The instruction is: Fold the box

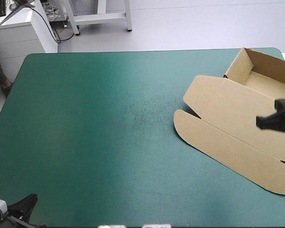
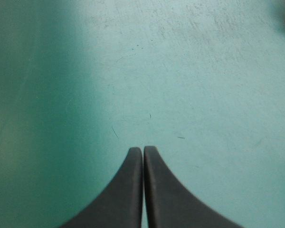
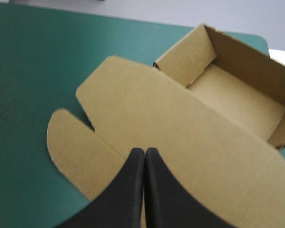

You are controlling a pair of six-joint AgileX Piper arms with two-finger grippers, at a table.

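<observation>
Box (image 1: 263,80) open, lid (image 1: 228,109) flat; right jaws pressed together over lid; left jaws likewise over teal-green cover (image 2: 190,71)

The table (image 1: 76,156) wore a teal-green cover (image 1: 61,95), lying flat. Faint scuff marks (image 1: 145,111) showed near its middle.

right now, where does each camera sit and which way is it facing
High view: above and behind the robot, facing forward and down on the table and box; right gripper over the box.
Left wrist view: above the left gripper, facing bare teal-green cover; jaws shut.
Right wrist view: above the right wrist, facing the box's lid and tray; jaws shut.
Shared: high and right wrist views both show the box.
</observation>
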